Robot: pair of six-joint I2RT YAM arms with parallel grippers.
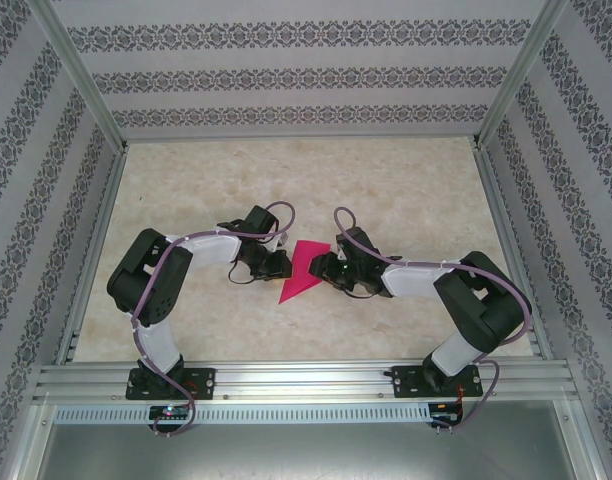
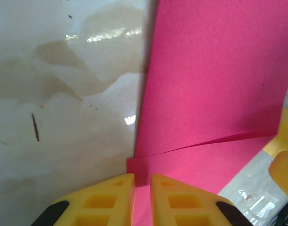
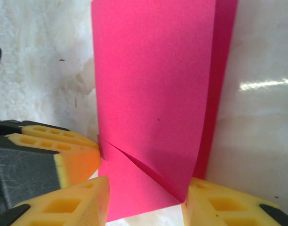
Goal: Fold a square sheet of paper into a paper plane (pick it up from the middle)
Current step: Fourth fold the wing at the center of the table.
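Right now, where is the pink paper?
In the top view, the pink paper sits near the middle of the table, between the left tool and the right tool, both at its edges.

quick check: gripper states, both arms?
Left gripper: closed, pinching the edge of the pink paper.
Right gripper: open, fingers either side of the paper, not clamped.

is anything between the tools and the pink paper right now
Nothing visible. The pink paper lies at the left tool's fingertips, and the right tool sits open with the sheet between its fingers.
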